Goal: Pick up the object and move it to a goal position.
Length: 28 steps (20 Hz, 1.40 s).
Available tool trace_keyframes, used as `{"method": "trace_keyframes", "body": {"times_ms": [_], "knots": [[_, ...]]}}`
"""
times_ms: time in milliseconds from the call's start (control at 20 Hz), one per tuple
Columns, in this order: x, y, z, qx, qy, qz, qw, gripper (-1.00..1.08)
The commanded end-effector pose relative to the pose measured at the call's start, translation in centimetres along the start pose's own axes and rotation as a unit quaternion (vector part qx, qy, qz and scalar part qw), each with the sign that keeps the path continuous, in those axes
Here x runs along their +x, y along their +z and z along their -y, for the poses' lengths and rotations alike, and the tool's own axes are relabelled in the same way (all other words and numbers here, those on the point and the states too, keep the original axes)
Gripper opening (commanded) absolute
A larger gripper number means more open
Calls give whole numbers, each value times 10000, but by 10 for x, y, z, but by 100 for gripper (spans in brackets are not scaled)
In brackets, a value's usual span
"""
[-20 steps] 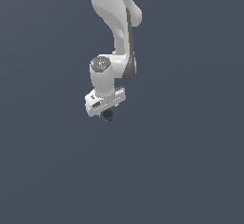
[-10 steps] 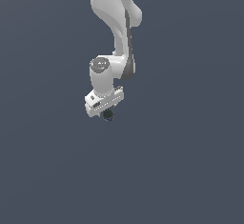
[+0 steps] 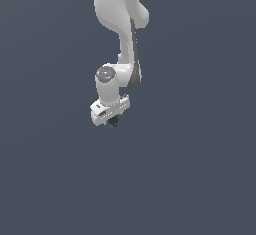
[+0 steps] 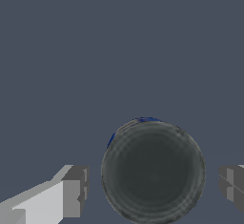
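The object (image 4: 152, 173) is a small can with a flat, round, dark grey top and a blue side. In the wrist view it fills the space between the two grey fingertips (image 4: 76, 192), with a thin gap showing on each side. My white gripper (image 4: 152, 189) is open around it, jaws not touching the can. In the exterior view the can (image 3: 114, 122) shows as a dark spot just under the gripper (image 3: 112, 121), at the end of the white arm (image 3: 120, 24) that hangs down from the top.
A plain dark blue-grey surface fills both views. No other objects, containers or edges show.
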State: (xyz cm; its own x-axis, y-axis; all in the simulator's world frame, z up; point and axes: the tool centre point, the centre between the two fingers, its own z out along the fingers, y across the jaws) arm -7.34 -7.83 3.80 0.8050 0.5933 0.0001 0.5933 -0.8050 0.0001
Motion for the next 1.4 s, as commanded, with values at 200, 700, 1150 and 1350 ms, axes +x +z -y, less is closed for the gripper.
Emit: {"method": "trace_keyframes", "body": {"times_ms": [200,700,1150,1350], "knots": [[0,22,0,1,-9,1,10000,100],[0,24,0,1,-9,1,10000,-100],[0,18,-5,-6,-6,-1,10000,-100],[2,5,-15,-6,-6,-1,10000,-100]]}}
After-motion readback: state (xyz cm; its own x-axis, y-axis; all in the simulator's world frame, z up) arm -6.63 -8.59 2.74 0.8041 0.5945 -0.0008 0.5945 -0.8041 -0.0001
